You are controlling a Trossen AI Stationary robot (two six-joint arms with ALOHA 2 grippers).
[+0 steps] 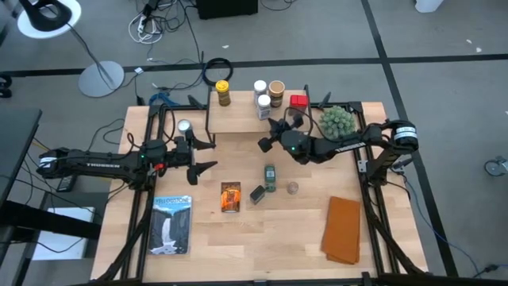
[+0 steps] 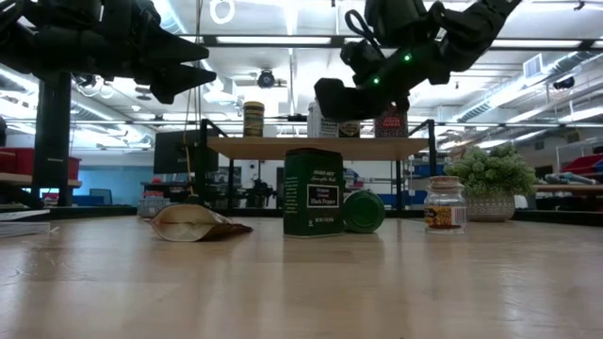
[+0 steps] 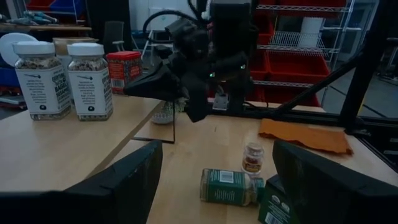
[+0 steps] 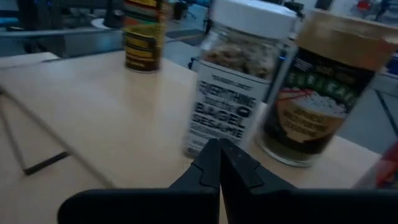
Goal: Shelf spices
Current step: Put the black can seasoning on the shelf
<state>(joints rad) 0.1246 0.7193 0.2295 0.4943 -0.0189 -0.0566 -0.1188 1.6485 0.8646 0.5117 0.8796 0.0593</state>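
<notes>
With the right end effector (image 1: 264,144) pinched shut and empty just before the shelf (image 1: 238,119), I judge a jar delivered; the left end effector (image 1: 208,155), beside the shelf, gapes wide, ready.

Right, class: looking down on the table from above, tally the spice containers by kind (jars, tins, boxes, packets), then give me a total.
jars on the shelf: 4
jars on the tabletop: 3
red tin: 1
dark box: 1
orange packet: 1
Total: 10
</notes>
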